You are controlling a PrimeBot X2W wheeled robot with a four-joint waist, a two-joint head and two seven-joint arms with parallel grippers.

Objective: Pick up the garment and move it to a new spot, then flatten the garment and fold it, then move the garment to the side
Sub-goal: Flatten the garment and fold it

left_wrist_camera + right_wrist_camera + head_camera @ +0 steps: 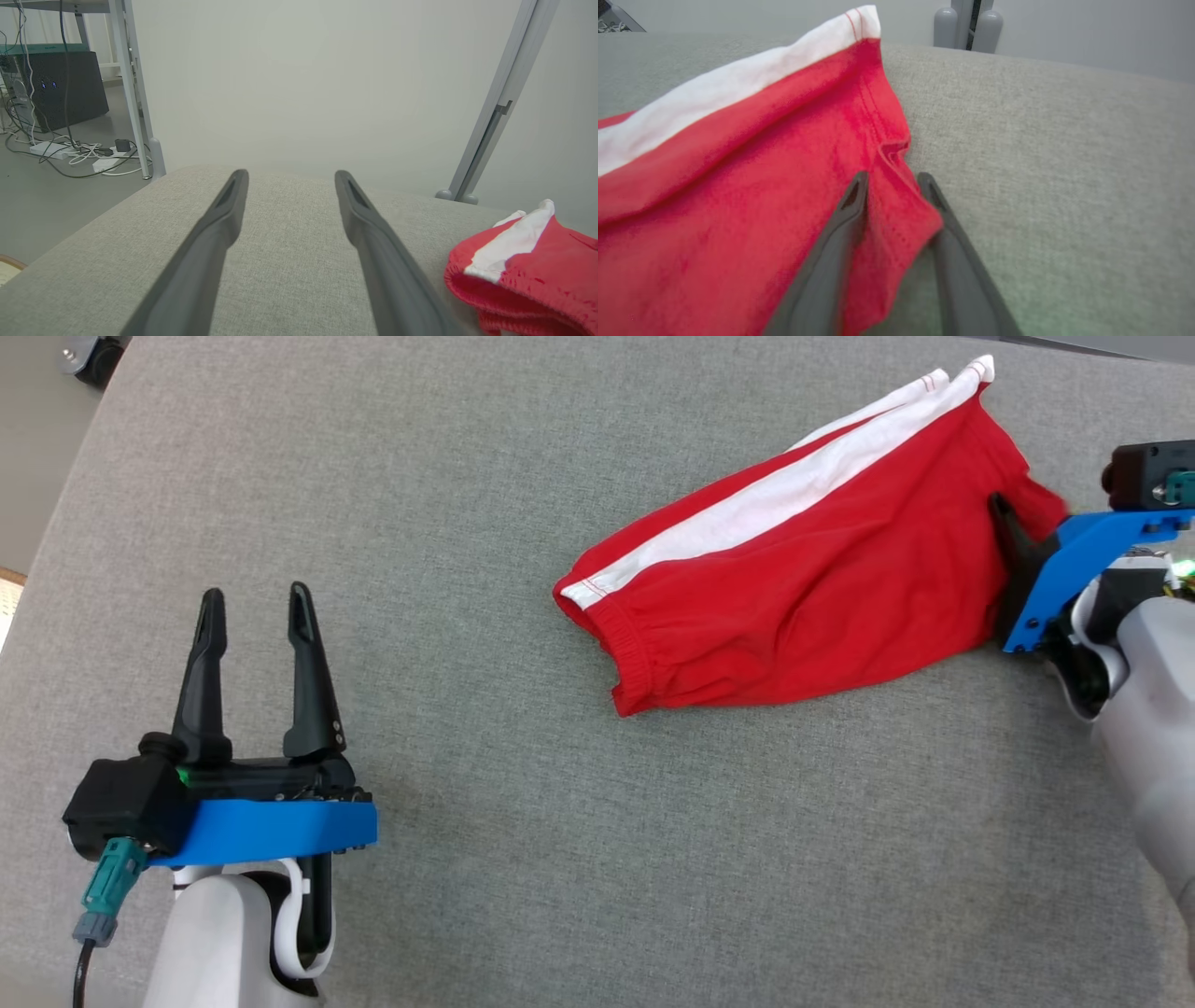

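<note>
Garment (794,588): red shorts with a white side stripe, lying on the grey table (560,859), right of centre in my head view. The long axis runs from 8 o'clock, the elastic waistband end, to 2 o'clock, the white hem corner.

Right gripper (893,179): at the cloth's 3 o'clock edge, fingers pointing toward about 10 o'clock. In the right wrist view they straddle a raised fold of red fabric, part-spread with cloth between them. I cannot tell whether they bite yet.

Left gripper (256,595): fingers spread wide, holding nothing, over bare table. The garment lies well apart from it, at its 3 o'clock.

My judgement: the right arm is much the nearer. Any carry hangs on that edge fold, with the waistband end trailing toward 8 o'clock.
</note>
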